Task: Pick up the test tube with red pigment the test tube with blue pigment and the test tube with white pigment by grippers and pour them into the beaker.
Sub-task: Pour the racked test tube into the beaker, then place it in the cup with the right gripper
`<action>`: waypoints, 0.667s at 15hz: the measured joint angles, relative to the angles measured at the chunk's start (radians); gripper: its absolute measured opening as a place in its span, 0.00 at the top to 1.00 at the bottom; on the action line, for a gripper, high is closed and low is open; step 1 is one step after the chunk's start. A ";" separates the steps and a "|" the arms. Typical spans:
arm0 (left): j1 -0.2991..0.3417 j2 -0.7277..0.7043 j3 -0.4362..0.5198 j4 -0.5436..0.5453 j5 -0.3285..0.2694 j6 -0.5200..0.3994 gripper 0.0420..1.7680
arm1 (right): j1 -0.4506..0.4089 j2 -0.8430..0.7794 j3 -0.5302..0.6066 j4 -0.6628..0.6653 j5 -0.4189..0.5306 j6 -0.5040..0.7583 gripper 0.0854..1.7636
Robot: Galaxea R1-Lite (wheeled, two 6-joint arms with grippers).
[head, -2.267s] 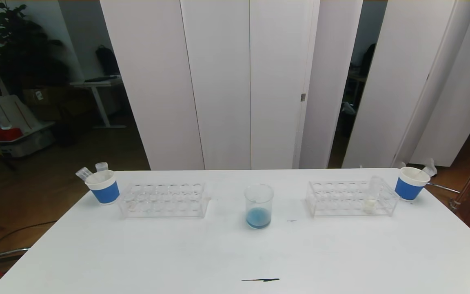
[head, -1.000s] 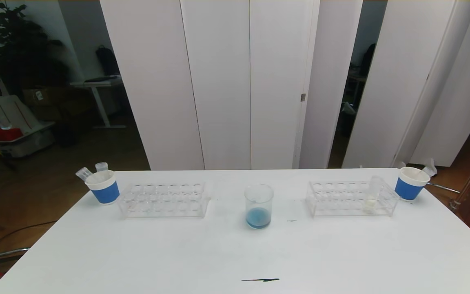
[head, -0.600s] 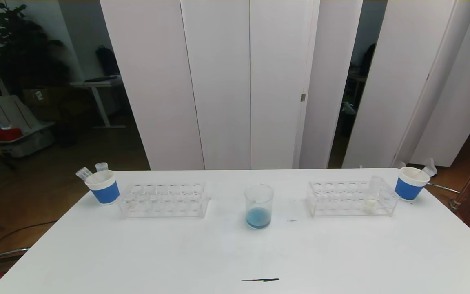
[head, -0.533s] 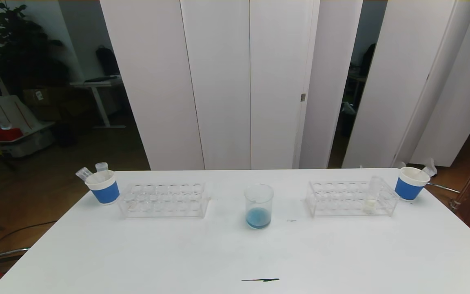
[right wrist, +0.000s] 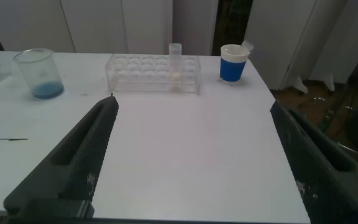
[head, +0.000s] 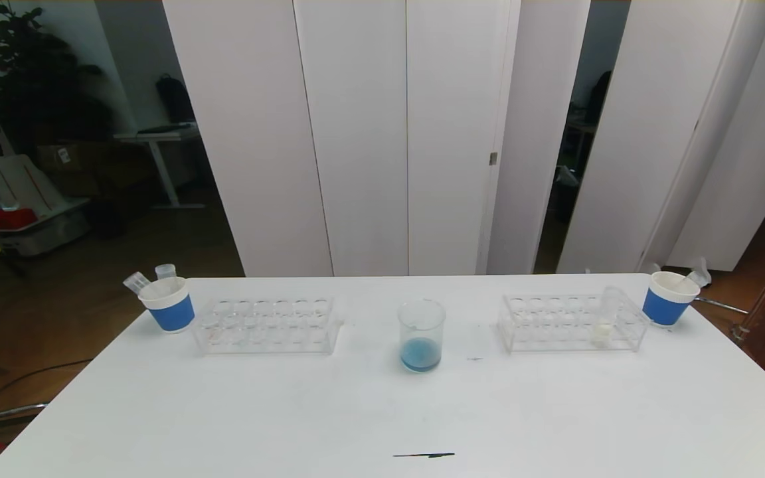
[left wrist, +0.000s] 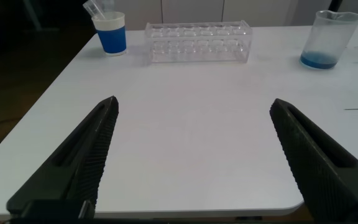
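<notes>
Nothing stirs: the clear glass beaker (head: 421,334) with its blue pool sits mid-counter, the cream-bottomed test tube (head: 605,316) unmoved in the rack at three o'clock. Both grippers (left wrist: 191,155) (right wrist: 191,155) hang back, jaws wide and empty; white remains unpoured.

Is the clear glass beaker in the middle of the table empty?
No. The clear beaker stands upright with a shallow layer of blue liquid at its bottom.

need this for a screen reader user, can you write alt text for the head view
A clear beaker with blue liquid at its bottom stands mid-table on a white table, between two clear tube racks. The right rack holds one test tube with white pigment; the left rack looks empty. A blue-banded paper cup stands beyond each rack; no arm shows.
</notes>
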 joint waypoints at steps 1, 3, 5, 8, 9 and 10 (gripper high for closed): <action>0.000 0.000 0.000 0.000 0.000 0.000 0.01 | 0.001 0.042 -0.035 -0.001 -0.001 -0.001 0.01; 0.000 0.000 0.000 0.000 0.000 0.000 0.01 | 0.005 0.138 -0.120 -0.005 -0.003 0.000 0.01; 0.000 0.000 0.000 0.000 0.000 0.000 0.01 | 0.009 0.235 -0.203 -0.024 -0.003 0.000 0.01; 0.000 0.000 0.000 0.000 0.000 0.000 0.01 | 0.026 0.401 -0.290 -0.110 -0.009 0.001 0.01; 0.000 0.000 0.000 0.000 0.000 0.000 0.01 | 0.031 0.466 -0.309 -0.160 -0.014 0.002 0.01; 0.000 0.000 0.000 0.000 0.000 0.000 0.01 | 0.034 0.526 -0.322 -0.205 -0.020 0.002 0.01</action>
